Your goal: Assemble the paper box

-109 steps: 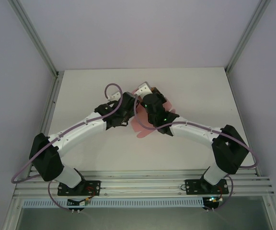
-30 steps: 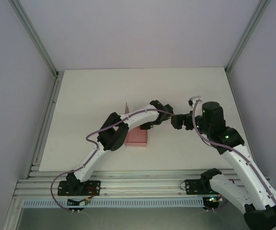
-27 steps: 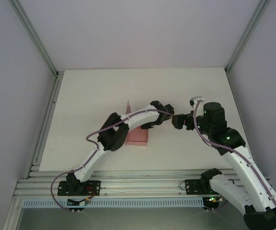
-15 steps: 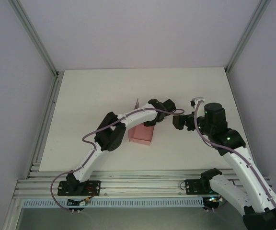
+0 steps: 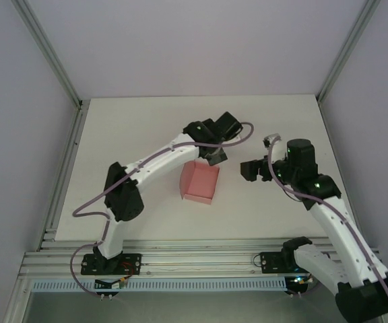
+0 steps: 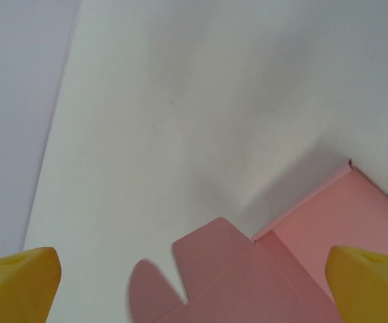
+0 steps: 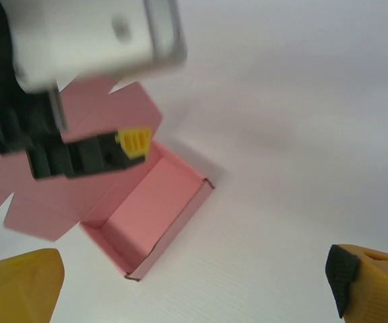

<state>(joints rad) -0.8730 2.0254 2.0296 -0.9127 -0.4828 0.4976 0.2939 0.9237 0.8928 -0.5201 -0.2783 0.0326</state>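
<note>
Top external: the open paper box (image 5: 201, 182) lies mid-frame on the surface (image 5: 126, 128), free of both grippers.
The left gripper (image 5: 215, 157), jaws spread wide, hovers at its upper right corner; the right gripper (image 5: 250, 171), equally spread, sits apart to its right.

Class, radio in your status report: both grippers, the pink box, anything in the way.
Left gripper open above the lid flap. Right gripper open, standing off. Paper box on table, not closed.

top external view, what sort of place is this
Probably a robot lab work cell: a white table walled in by plain panels and aluminium framing, left arm and right arm bolted to its near rail, a paper box on it.
</note>
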